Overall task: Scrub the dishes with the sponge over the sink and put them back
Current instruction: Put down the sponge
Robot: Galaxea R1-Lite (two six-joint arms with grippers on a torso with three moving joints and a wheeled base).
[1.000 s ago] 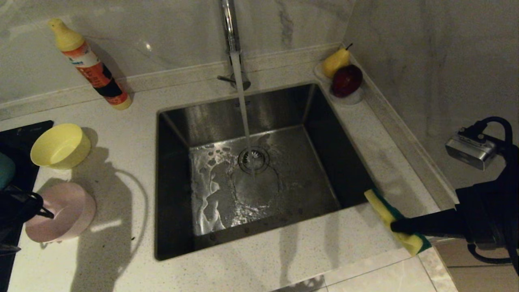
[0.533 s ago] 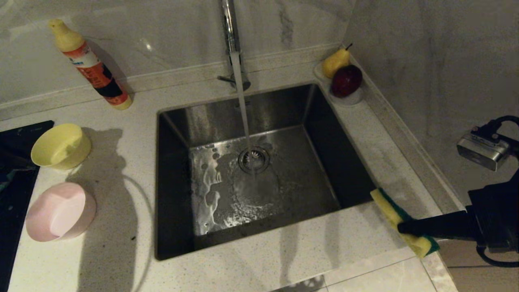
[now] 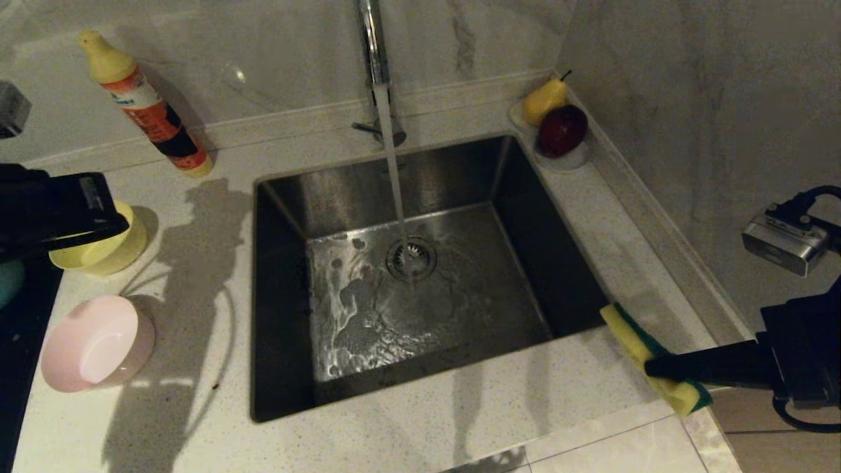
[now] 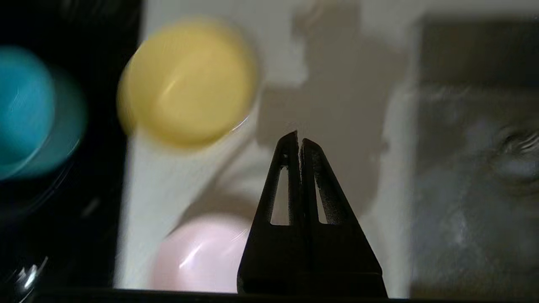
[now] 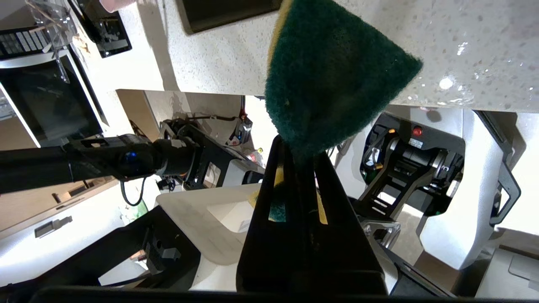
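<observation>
Three bowls sit left of the sink [image 3: 282, 217]: yellow [image 3: 115, 253], pink [image 3: 92, 345] and a blue one [image 3: 8, 282] at the edge. Water runs from the tap [image 3: 373, 46] onto the drain. The left hand [image 4: 299, 141], clenched and empty, hangs over the speckled pale worktop [image 3: 407, 433] near the yellow bowl. The right hand [image 3: 650, 366] pinches the sponge [image 3: 640, 351] by the sink's near right corner. Marble walls; the bottle's [image 3: 148, 108] label is unreadable.
</observation>
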